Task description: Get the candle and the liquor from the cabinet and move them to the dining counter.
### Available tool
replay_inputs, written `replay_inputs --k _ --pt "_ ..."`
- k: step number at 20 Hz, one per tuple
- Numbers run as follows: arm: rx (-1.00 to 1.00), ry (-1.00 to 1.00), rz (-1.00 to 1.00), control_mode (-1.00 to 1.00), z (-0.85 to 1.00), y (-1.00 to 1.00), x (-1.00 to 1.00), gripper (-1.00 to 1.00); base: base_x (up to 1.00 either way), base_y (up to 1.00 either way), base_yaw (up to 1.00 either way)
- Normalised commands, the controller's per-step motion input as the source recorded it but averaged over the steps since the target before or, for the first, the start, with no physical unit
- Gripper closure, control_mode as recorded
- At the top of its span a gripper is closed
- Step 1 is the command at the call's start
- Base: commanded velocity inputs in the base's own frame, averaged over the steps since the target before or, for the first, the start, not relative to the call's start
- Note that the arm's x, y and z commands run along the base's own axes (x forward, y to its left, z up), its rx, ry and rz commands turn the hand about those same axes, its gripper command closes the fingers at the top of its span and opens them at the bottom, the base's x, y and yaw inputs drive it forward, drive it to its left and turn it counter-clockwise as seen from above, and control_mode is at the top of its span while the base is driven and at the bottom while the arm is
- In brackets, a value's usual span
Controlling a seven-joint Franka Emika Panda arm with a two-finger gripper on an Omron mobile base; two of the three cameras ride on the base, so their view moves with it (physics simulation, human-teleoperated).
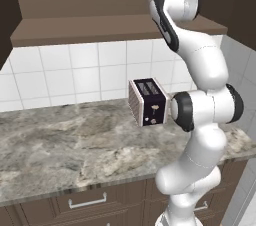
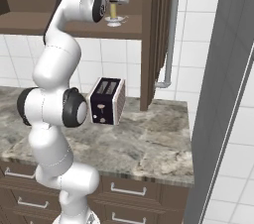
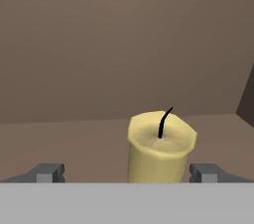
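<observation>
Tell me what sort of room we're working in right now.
A kitchen, by the look of it: a toaster on a marble worktop backed by white tiles, drawer units below, and a brown wall cabinet holding a candle.

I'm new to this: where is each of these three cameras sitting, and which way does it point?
Left base view: on the base behind the arm's left, facing the marble worktop, toaster and open cabinet; the white arm rises at right.
Right base view: behind the arm's right, facing the same worktop; the arm rises at left, reaching to the candle on the shelf.
Hand view: on the hand, looking into the cabinet at the candle between the open gripper fingertips.
Shared: both base views show toaster, worktop, cabinet; right base and hand views share the candle.
</observation>
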Motion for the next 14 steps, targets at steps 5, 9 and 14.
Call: replay_inputs --k 5,9,14 --pt "0.00 0.01 0.00 -1.00 0.00 0.00 0.02 -1.00 0.00 0.00 0.00" --pt "0.00 0.00 0.00 -1.00 0.00 0.00 0.00 -1.00 0.00 0.00 0.00" --pt "0.00 0.00 0.00 -1.00 0.00 0.00 0.00 -1.00 0.00 0.00 0.00"
